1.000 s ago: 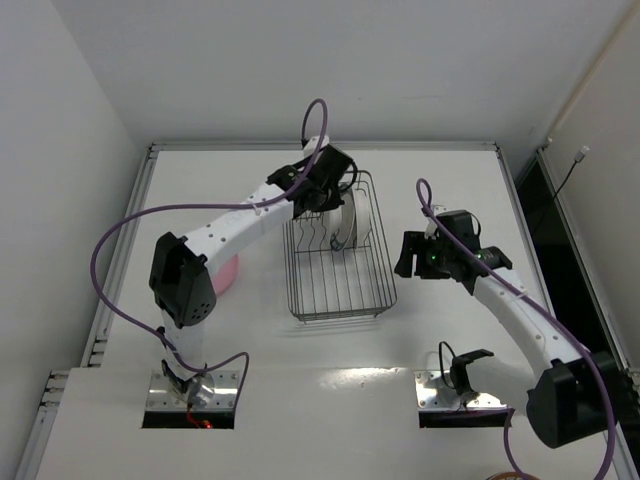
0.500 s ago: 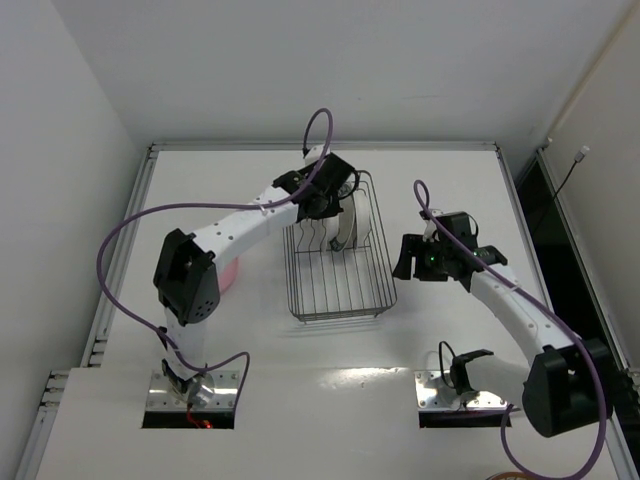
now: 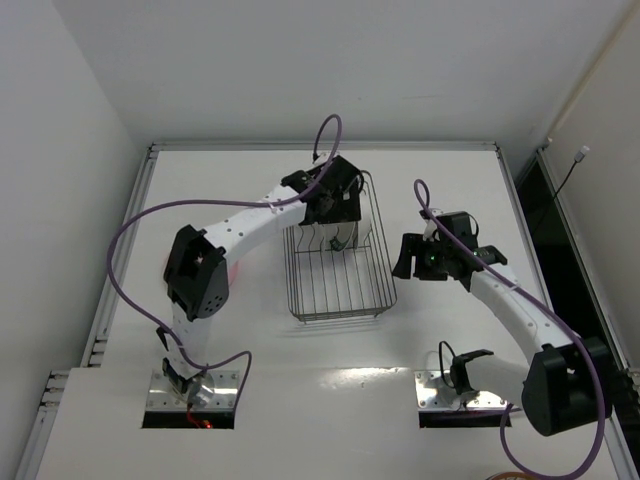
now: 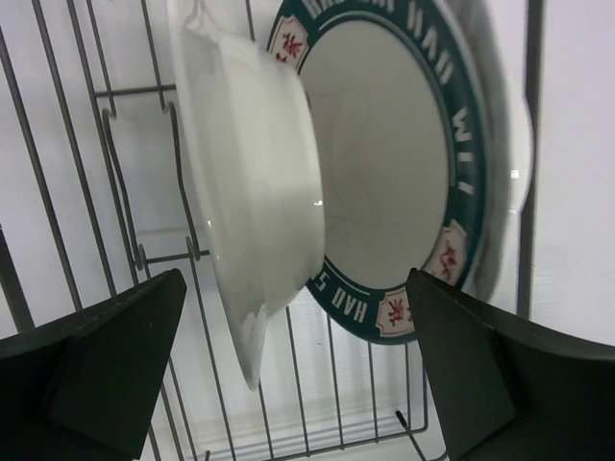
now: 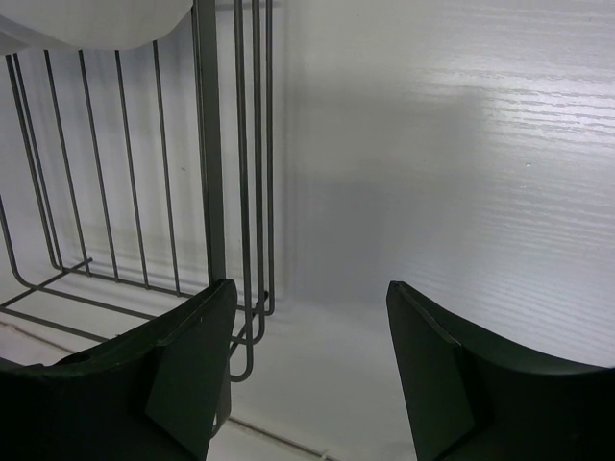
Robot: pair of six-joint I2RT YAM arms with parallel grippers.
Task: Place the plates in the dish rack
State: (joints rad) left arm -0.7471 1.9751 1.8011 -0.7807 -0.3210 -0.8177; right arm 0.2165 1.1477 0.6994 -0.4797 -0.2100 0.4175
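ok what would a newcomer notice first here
Three plates stand on edge at the far end of the dark wire dish rack: a plain white round plate, another white plate and a white round plate with a dark green patterned rim. The left gripper hangs open over them; the right gripper hovers open beside the rack's right side.

The left arm (image 3: pixel 245 218) reaches from its base at the lower left up and across to the upper middle of the top view. Its wrist is bent so that the left gripper (image 3: pixel 338 215) points down, fingers (image 4: pixel 106 355) spread wide. The right arm (image 3: pixel 515 305) bends from the lower right toward the centre, and the right gripper (image 3: pixel 408 256) sits low with its fingers (image 5: pixel 144 375) partly apart, holding nothing.
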